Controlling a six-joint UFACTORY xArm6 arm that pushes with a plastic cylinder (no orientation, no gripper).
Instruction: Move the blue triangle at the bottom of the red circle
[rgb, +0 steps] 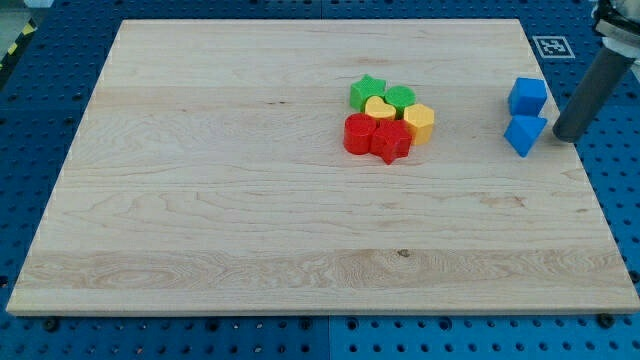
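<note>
The blue triangle (523, 134) lies near the board's right edge, just below a blue cube (528, 96). The red circle (359, 134) sits at the left of a tight cluster near the board's middle, far to the view's left of the triangle. My tip (565, 136) is the lower end of the dark rod at the view's right, just to the right of the blue triangle, with a small gap between them.
The cluster also holds a red star (391, 142), a yellow heart (379, 107), a yellow hexagon (419, 122), a green star (367, 91) and a green round block (400, 98). The wooden board (200, 200) lies on a blue perforated table.
</note>
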